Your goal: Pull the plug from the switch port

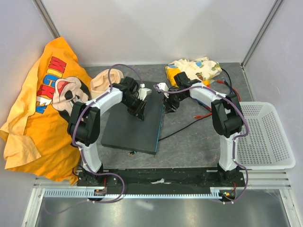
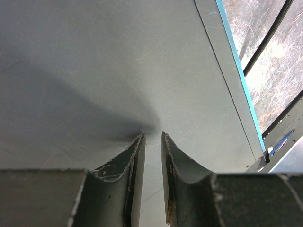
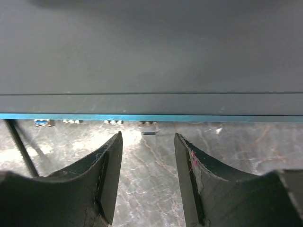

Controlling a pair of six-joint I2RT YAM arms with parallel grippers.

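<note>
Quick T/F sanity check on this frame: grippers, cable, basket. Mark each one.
1. The left gripper is over the switch's flat top. True.
2. The right gripper is shut on the plug. False: its jaws are open and empty, facing the teal edge.
3. A black cable leads away from the teal edge. True.
4. The white basket sits left of the switch. False: it is on the right, beside the right arm.
</note>
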